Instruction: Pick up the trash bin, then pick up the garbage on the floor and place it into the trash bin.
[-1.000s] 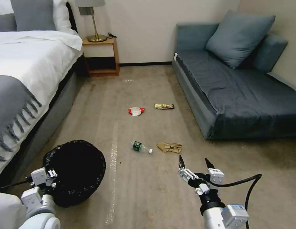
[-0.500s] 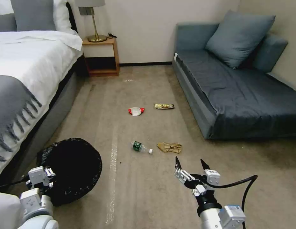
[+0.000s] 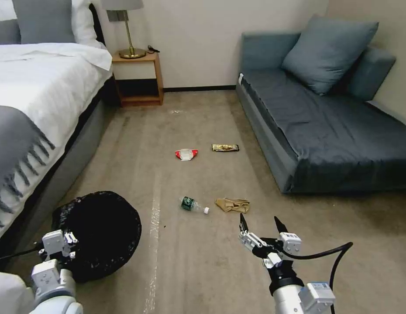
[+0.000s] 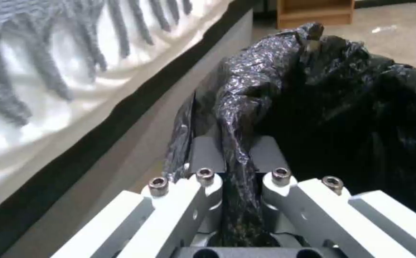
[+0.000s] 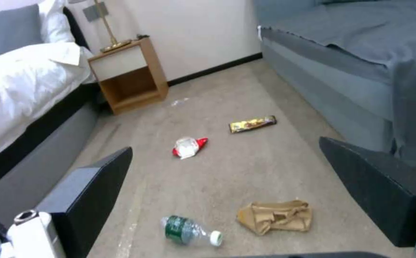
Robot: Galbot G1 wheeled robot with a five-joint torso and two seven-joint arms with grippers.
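Left hand (image 4: 236, 168) clenched on the trash bin (image 3: 98, 233) liner's near rim, right hand (image 3: 259, 223) spread wide just near of the crumpled brown paper (image 3: 232, 204).

One trash bin (image 3: 102, 235) lined with a black bag. Four pieces of garbage lie on the floor (image 3: 203, 270): one green bottle (image 3: 193, 204), one crumpled brown paper (image 3: 232, 204), one red-and-white wrapper (image 3: 186, 153), one gold-brown snack bar wrapper (image 3: 225, 148). Two robot hands: the left hand (image 3: 59, 244) and the right hand (image 3: 259, 224).
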